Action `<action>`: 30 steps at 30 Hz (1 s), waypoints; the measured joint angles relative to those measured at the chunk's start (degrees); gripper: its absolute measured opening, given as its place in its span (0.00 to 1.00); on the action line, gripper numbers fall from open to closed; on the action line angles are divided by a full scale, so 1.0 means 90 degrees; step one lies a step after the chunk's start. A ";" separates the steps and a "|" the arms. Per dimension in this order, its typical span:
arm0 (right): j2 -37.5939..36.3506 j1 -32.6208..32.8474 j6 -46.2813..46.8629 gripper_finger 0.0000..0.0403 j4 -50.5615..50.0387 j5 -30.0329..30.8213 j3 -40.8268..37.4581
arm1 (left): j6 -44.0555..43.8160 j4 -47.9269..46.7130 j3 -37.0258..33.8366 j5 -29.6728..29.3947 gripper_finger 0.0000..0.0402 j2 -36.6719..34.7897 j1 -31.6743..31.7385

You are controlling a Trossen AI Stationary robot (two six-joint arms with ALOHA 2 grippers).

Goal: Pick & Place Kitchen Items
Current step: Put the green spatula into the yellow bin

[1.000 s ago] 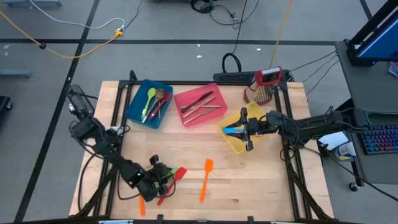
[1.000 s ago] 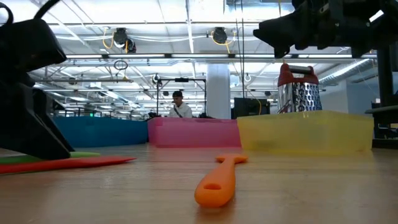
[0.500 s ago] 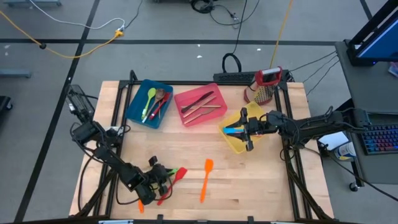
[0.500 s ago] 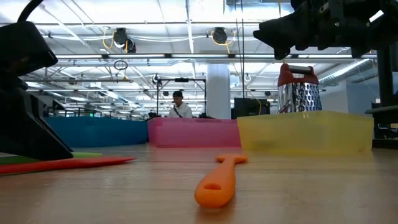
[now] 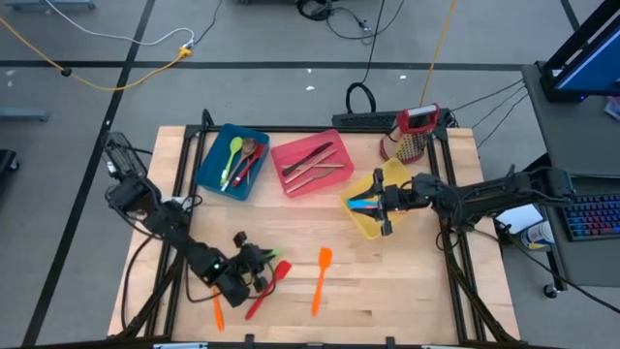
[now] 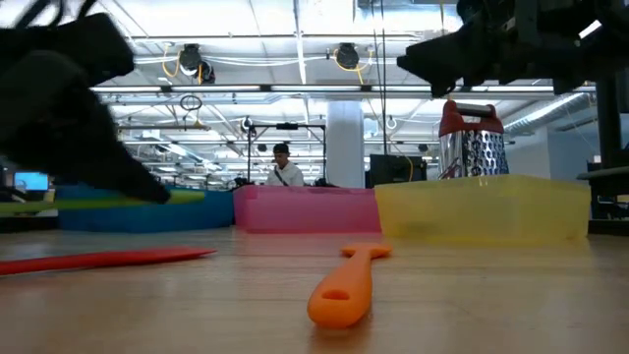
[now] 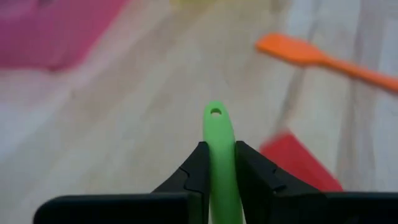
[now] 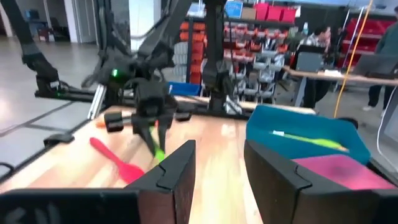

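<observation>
My left gripper (image 5: 258, 269) is near the table's front left, shut on a green utensil (image 7: 217, 134) that hangs above the wood (image 6: 128, 200). A red spatula (image 5: 265, 291) lies flat on the table just beside it, and a small orange utensil (image 5: 218, 315) lies nearer the front edge. An orange spatula (image 5: 320, 281) lies flat mid-front. My right gripper (image 5: 386, 206) hovers open over the yellow bin (image 5: 360, 221), holding nothing. My left gripper pinches the green utensil's handle (image 7: 217, 163) between its two fingers, a little behind the end with the hanging hole (image 7: 216, 112), which sticks out past the fingertips. The fingers slant down from the table's left and lie along the handle. The utensil is lifted clear of the table.
A blue bin (image 5: 231, 160) and a pink bin (image 5: 312, 167) with utensils stand at the back. The yellow bin holds a blue item (image 5: 363, 204). A red-topped grater (image 5: 412, 136) stands at the back right. Bare wood lies between the bins and the orange spatula.
My left gripper has shut on the green utensil, then risen and moved a little toward the table's far and right side. The green utensil has come off the table; the red spatula stays where it lay.
</observation>
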 joint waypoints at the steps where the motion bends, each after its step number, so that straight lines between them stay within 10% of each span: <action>1: 0.0112 0.0000 0.0000 0.32 0.0072 0.0000 0.0000 | 0.0196 0.0078 0.0001 -0.0010 0.13 -0.0071 0.0098; 17: 0.2127 0.0000 0.1326 0.32 0.1356 0.0005 0.0000 | 0.4488 0.3125 0.0004 -0.0023 0.14 -0.0694 0.1437; 30: 0.3248 0.0200 0.1239 0.32 0.2197 -0.0016 0.0700 | 0.7195 0.6299 0.0012 0.1534 0.14 -0.0694 0.2482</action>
